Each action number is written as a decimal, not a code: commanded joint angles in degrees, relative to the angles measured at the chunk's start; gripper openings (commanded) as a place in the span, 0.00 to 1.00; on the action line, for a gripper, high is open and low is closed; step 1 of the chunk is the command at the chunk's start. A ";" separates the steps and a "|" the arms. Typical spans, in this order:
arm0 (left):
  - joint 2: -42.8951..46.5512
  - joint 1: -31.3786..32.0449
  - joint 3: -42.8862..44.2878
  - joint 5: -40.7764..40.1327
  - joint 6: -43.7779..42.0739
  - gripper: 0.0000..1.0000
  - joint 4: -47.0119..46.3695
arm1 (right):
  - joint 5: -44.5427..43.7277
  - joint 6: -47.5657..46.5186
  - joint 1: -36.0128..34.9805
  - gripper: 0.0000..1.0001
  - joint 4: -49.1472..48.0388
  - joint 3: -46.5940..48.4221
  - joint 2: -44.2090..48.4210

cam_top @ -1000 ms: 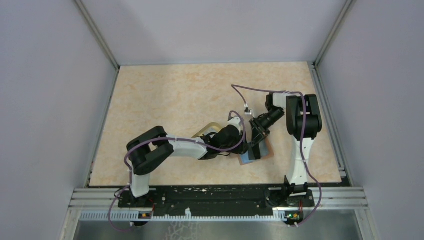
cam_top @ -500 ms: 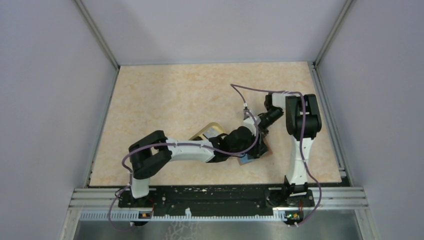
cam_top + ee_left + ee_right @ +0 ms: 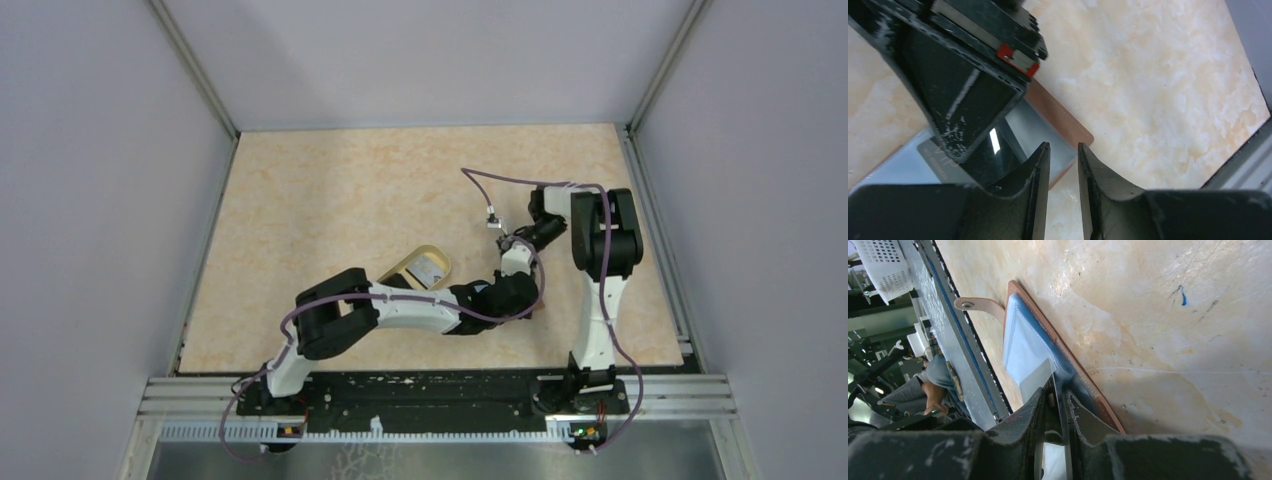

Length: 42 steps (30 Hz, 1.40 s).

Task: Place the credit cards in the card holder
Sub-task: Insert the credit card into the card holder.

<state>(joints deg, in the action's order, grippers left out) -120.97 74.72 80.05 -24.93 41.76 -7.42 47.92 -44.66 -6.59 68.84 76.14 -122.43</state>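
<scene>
From above, cannot see card holder [image 3: 1020,345] under left gripper [image 3: 1063,145], narrowly parted, empty; right gripper [image 3: 1056,390] pinching credit card [image 3: 1037,381]; dish [image 3: 420,268] nearby.

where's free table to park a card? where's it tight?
Free: far half of the table between back wall and oval dish; left strip between side rail and left arm. Tight: right of the dish, left gripper and right gripper crowd the card holder.

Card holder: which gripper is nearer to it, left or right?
Right. The right gripper pinches a credit card at the blue pocket of the card holder; the left gripper hovers over its edge, fingers empty.
</scene>
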 commanded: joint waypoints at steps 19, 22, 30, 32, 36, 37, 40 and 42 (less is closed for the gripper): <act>-9.08 -0.27 12.05 -13.76 4.98 0.36 14.32 | 0.15 -1.13 -0.53 0.23 -4.33 -0.63 1.71; -9.88 -0.27 13.40 -15.09 6.19 0.36 16.29 | 0.30 -1.13 -0.54 0.25 -4.15 -0.54 2.14; -11.04 -0.27 15.22 -17.23 9.88 0.33 21.02 | 0.77 -0.74 -0.54 0.29 -3.72 0.34 4.48; -10.93 -0.27 15.14 -17.68 10.17 0.33 21.21 | 0.75 -0.54 -0.46 0.30 -3.70 0.61 5.14; -10.77 -0.27 15.22 -18.58 10.48 0.33 21.59 | 0.58 0.12 -0.48 0.31 -4.18 0.72 6.71; -10.71 -0.27 15.16 -18.70 10.53 0.33 21.65 | 0.45 0.45 -0.46 0.31 -4.54 0.66 7.08; -10.38 -0.27 15.01 -19.21 10.64 0.33 21.72 | -0.07 1.70 0.01 0.33 -6.27 -0.01 9.00; -10.09 -0.27 14.75 -19.49 10.61 0.33 21.80 | -0.30 2.53 0.32 0.36 -7.61 -0.65 10.53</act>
<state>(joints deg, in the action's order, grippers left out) -130.72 74.63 94.06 -41.60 48.47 9.04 47.59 -43.33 -6.59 64.71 76.07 -117.64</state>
